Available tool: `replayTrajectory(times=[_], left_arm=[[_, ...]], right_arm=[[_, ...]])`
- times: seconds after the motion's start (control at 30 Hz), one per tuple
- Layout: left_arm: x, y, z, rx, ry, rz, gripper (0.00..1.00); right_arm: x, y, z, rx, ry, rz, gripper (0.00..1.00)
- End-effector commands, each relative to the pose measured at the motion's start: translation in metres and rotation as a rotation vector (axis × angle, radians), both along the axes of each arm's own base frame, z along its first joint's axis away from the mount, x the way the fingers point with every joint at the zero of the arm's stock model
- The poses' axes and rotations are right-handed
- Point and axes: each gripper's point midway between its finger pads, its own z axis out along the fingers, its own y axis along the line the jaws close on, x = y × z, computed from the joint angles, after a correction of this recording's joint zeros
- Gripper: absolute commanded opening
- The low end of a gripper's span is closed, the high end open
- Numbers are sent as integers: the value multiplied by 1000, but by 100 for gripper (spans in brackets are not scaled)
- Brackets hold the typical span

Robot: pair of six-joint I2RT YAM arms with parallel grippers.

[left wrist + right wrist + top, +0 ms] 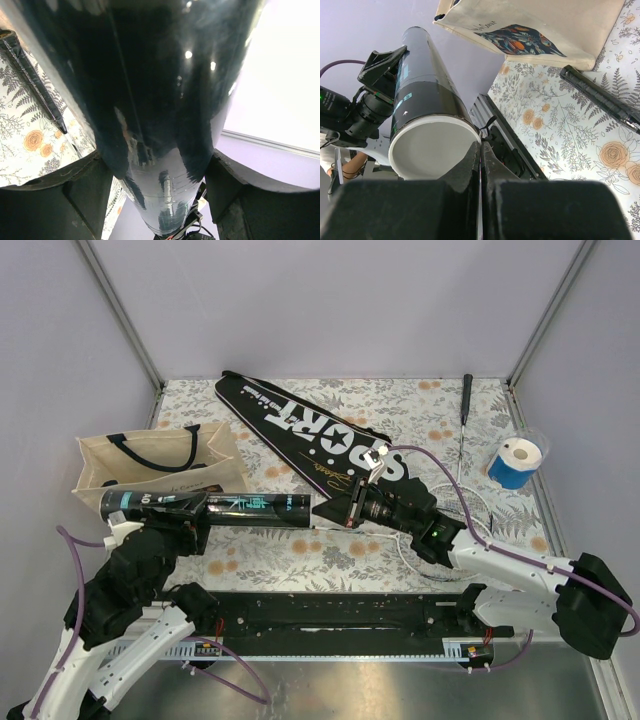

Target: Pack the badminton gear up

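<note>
Gripping the tube crosswise in the left jaws, spread wide around its barrel, level and clear of the worktop. Pressing the right jaws together, empty, right at the rim of its white end; touching or just short, cannot tell. Cannot tell either whether that end is capped or open. Lying flat behind the right jaws: cover. Beyond the left jaws: tote. Probably filling or closing the tube. Next calls for a steady left grip and opening the right jaws at the end.
</note>
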Motion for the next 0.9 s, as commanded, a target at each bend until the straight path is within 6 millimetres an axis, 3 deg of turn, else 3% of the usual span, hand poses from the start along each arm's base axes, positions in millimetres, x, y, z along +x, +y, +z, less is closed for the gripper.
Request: replayTrajectory(times=[0.0,0.5,0.7,0.87], left_arm=[[7,-11,23,-60,-72,-25,21],[10,-13,18,-54,-67,-27,21],[9,-13,19,-56,-70,-31,21],[8,-14,18,-63,-67,-34,21]], right_arm=[[-4,1,31,55,-58,3,0],[-5,6,34,40,-60,15,0],[-4,3,32,42,-55,0,20],[-2,-5,37,55,-65,-42,27]])
